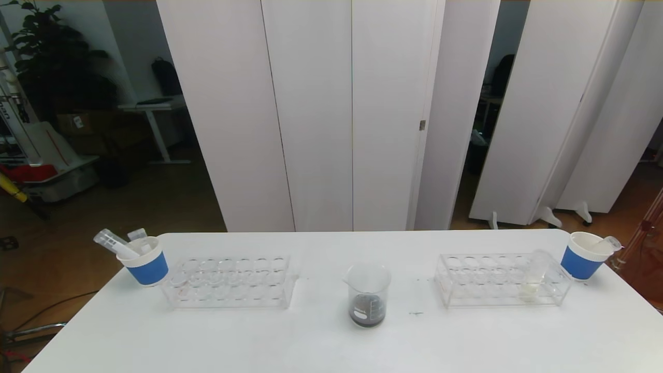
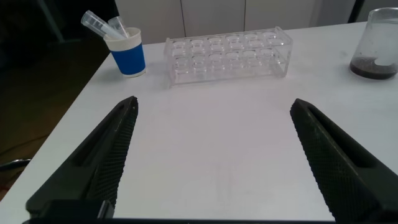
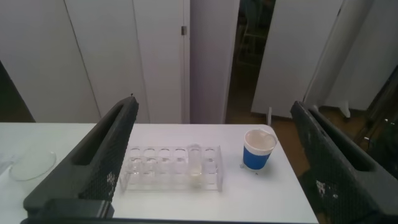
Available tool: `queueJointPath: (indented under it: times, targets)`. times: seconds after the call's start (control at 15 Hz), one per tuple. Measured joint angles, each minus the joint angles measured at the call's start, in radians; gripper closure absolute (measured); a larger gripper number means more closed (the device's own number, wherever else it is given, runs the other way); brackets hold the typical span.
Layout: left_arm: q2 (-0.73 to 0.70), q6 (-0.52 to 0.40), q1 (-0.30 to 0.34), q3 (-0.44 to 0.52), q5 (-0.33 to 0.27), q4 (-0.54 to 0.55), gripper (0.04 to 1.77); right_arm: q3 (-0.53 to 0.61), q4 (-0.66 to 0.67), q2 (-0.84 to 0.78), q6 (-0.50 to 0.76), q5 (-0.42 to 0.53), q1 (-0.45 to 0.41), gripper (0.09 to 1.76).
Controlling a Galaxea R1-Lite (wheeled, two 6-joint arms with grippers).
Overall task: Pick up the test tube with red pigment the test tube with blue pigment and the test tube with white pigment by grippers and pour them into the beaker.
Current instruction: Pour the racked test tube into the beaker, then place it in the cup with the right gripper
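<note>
Okay, I'm seeing both grippers, left (image 2: pixel 211 155) and right (image 3: pixel 211 155), hanging spread wide, grasping nothing, short of the beaker (image 1: pixel 368 295).

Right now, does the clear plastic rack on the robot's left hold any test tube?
No: every hole of the left clear plastic rack is vacant; used tubes sit in the blue-sleeved paper cup.

Beaker (image 1: pixel 368 295) stands between two racks (image 1: pixel 230 282) (image 1: pixel 502 280).

Beaker (image 1: pixel 368 295) — dark grey liquid; paper cups (image 1: pixel 147 264) — white, blue sleeves.
</note>
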Motion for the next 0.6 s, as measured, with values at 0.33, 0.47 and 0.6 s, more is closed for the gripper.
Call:
queueJointPath:
  times: [0.33,0.47,0.6]
  targets:
    - [0.0,0.0,0.0,0.0,0.0,0.0,0.06,0.01,-0.164,0.234,0.04,-0.005,-0.001,0.1]
    - [0.0,0.0,0.0,0.0,0.0,0.0,0.06,0.029,-0.231,0.313,0.06,-0.005,0.0,0.1]
    - [0.0,0.0,0.0,0.0,0.0,0.0,0.06,0.071,-0.311,0.381,0.063,-0.006,0.001,0.1]
